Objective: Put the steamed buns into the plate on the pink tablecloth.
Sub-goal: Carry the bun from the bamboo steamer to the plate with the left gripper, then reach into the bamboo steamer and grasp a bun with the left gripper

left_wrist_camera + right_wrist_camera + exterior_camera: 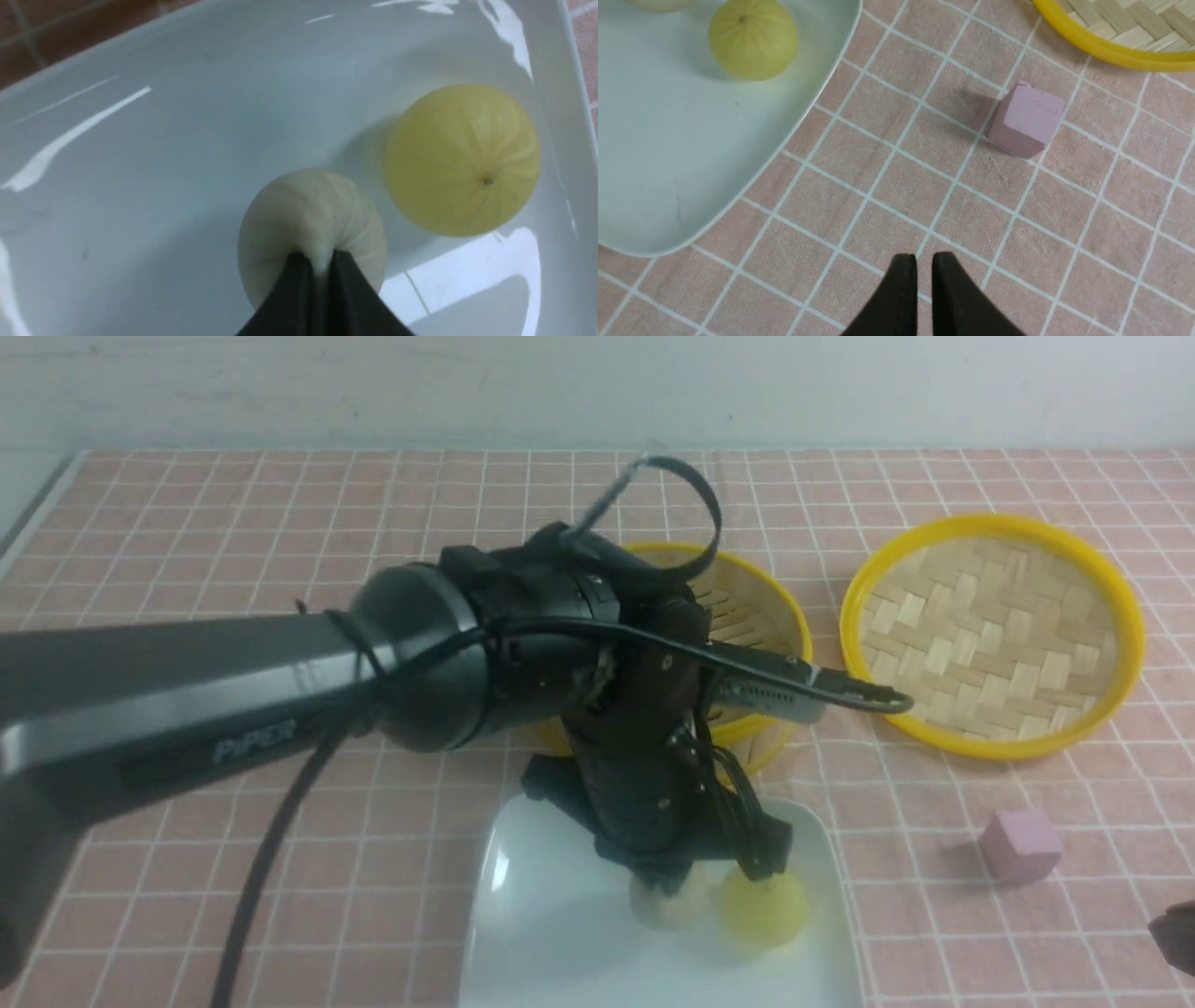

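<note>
Left claw [320, 256], pointing down, pinches pale beige round bun [303, 210] on glossy white square plate [187, 140]; right claw [924, 263] nearly closed, empty.

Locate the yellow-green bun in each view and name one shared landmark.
Front view: yellow-green bun bottom centre, right of the beige bun.
Left wrist view: beside the beige bun.
Right wrist view: across from the pink cube.
Shared landmark: the white plate beneath it.
</note>
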Robot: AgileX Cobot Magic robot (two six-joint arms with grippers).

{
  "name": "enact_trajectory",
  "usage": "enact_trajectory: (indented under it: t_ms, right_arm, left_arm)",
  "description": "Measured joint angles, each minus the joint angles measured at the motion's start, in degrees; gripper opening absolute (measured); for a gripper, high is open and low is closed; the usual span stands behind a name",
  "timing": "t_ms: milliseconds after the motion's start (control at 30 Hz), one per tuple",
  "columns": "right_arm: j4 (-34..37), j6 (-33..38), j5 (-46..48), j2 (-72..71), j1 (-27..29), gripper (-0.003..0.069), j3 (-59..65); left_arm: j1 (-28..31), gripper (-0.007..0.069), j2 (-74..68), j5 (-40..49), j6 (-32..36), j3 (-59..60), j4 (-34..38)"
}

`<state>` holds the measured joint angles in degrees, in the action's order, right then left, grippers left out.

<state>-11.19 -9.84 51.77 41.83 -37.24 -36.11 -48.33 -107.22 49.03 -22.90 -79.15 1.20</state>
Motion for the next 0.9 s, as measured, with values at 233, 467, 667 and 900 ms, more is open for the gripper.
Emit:
enact_trajectory:
  t_ms: [233,467,667,900]
  right_arm:
    - [0.0,0.0,0.0,0.0,0.0,0.005,0.0]
    - [0.05,0.0,0.0,0.0,0.0,0.0062,0.0]
    - [0.05,0.0,-0.11,0.0,0.0,0.0065,0.0]
    - [0.05,0.0,-0.87,0.0,0.0,0.0076,0.0]
  left_arm:
    - [0.0,0.0177,-1.55,-0.91,-0.92,0.17,1.08]
    - [2.07,0.0388,0.17,7.17,0.23,-7.96,-0.24]
    - [10.95,0.0192,-1.04,12.25,1.26,-20.02,-3.75]
    - [19.52,0.0008,-10.09,11.93,3.7,-32.18,-2.9]
